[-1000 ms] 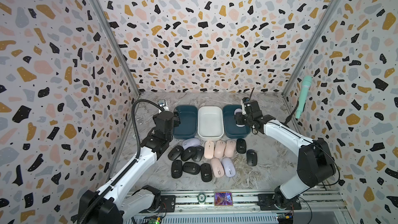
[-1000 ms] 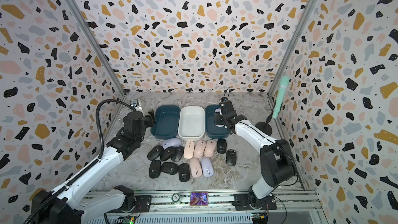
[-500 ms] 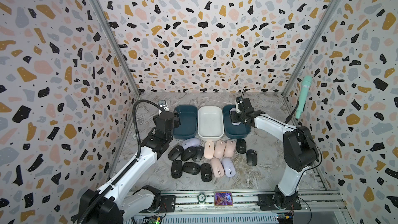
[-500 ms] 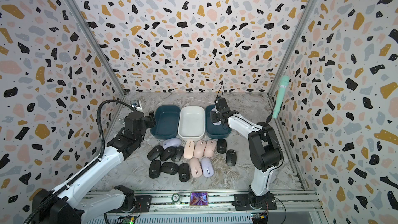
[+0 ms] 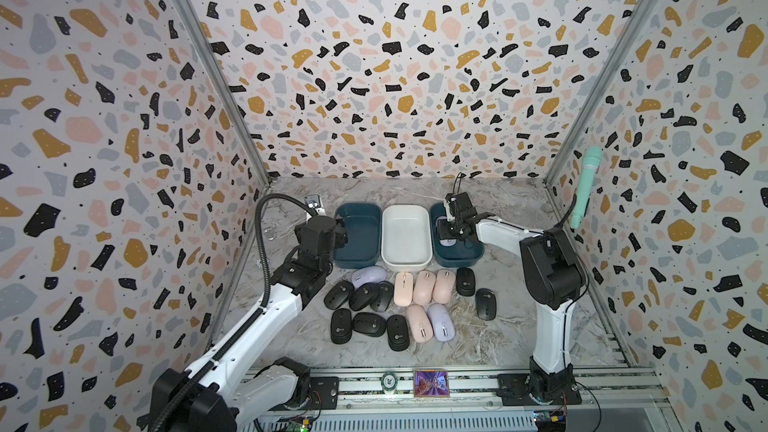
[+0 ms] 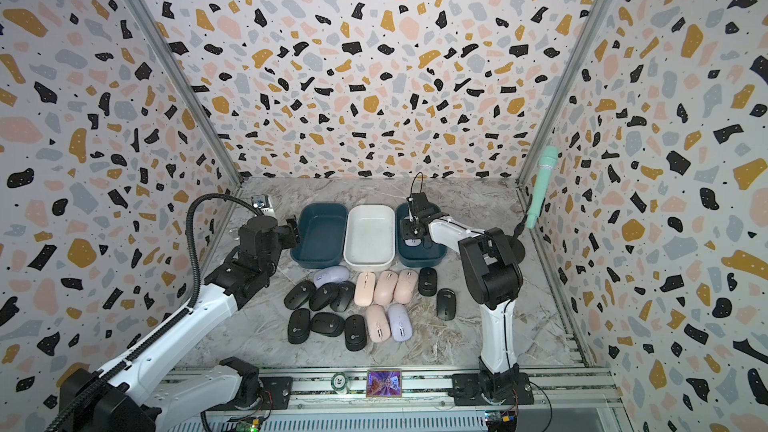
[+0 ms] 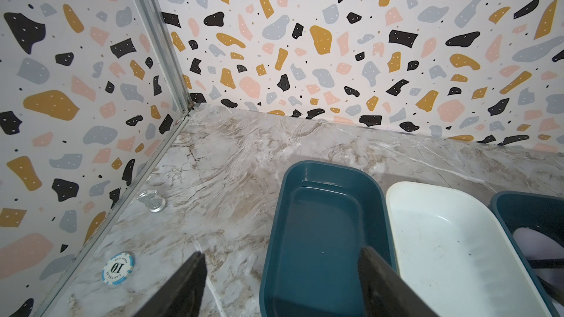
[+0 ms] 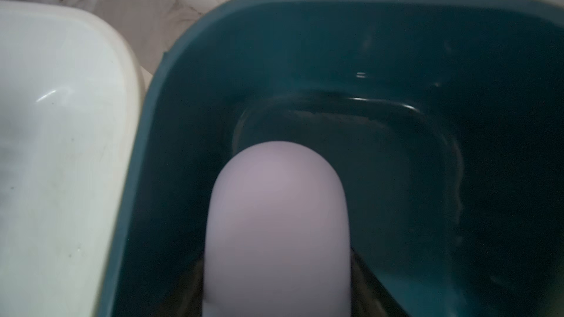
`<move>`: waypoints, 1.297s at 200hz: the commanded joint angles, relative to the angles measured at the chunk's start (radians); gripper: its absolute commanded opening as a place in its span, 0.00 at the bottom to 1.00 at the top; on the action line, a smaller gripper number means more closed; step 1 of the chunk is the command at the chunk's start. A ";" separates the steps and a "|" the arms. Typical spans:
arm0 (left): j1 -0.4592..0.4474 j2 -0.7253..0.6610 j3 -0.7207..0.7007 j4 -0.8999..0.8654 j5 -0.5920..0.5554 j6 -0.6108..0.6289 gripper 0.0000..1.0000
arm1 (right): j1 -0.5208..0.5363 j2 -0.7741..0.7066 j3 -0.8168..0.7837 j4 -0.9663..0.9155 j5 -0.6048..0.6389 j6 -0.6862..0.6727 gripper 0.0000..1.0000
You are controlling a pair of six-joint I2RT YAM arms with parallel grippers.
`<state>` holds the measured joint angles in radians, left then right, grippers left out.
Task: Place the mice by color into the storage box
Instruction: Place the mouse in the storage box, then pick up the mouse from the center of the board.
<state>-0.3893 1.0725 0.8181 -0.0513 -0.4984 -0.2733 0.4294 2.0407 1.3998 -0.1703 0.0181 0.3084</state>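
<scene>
My right gripper point(image 8: 276, 269) is shut on a lavender mouse point(image 8: 276, 208) and holds it low inside the right teal storage box point(image 5: 467, 257); in a top view the gripper point(image 5: 451, 236) reaches down into that box. A white box point(image 5: 405, 261) and a left teal box point(image 5: 357, 259) stand beside it, both with nothing inside. My left gripper point(image 7: 282, 254) is open with nothing between its fingers, over the left teal box's left rim point(image 7: 274, 224). On the marble floor lie several black mice point(image 5: 359, 297), several pink mice point(image 5: 424, 286) and two lavender mice point(image 5: 369, 275).
A mint microphone point(image 5: 586, 184) leans on the right wall. A poker chip point(image 7: 117, 268) and a metal ring point(image 7: 152, 204) lie near the left wall. A picture card point(image 5: 431, 383) rests on the front rail.
My right arm has folded its elbow up and carried the lavender mouse farther over and down into the right teal box. The left arm has stayed still.
</scene>
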 commanded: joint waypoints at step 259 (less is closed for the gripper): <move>-0.005 0.002 0.000 0.058 0.012 0.013 0.77 | 0.217 -0.711 -0.348 -0.129 0.117 0.069 0.68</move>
<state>-0.3893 1.0454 0.8093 -0.0334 -0.5053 -0.2722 0.5907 1.4185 1.1194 -0.2123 0.0757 0.3275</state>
